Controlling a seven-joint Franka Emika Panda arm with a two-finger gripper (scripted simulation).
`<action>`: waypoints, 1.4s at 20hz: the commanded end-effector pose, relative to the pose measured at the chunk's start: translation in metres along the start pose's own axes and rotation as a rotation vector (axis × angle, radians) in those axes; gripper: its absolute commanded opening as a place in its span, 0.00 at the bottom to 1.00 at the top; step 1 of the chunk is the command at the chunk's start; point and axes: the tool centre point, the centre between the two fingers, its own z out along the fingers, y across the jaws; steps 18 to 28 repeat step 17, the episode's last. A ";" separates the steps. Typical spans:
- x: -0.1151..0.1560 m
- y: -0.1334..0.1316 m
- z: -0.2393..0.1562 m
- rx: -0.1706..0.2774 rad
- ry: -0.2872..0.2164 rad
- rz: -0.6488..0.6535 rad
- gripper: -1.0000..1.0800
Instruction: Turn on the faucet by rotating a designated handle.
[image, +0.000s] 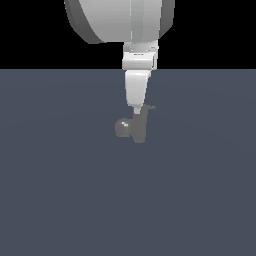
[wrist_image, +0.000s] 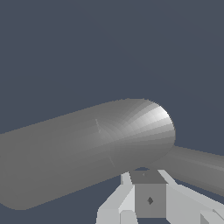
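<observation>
- Faucet (image: 136, 128) stands on the slate-blue floor (image: 60, 190) near the middle of the exterior view, small and dull grey, its upright body under the arm and its rounded spout (image: 122, 127) bulging toward that view's left.
- Handle (image: 148, 107) shows only as a thin grey sliver poking out at the top of the body toward the exterior view's right, just beside the gripper's tip.
- Gripper (image: 136, 111) comes straight down onto the top of the faucet; its tip meets or nearly meets the body there, and I cannot tell whether it touches the handle.
- Wrist view is filled by a large grey cylinder of the faucet (wrist_image: 87, 153) lying close past the white fingers (wrist_image: 127, 178).
- Whether the fingers are spread or closed cannot be told from either view.
- White arm (image: 120, 20) hangs vertically from the top edge, wrist pointing down.
</observation>
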 end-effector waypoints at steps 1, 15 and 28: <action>0.024 -0.010 0.000 0.008 0.005 0.027 0.00; 0.079 -0.034 0.000 0.006 0.009 0.051 0.00; 0.083 -0.035 0.000 0.006 0.010 0.052 0.00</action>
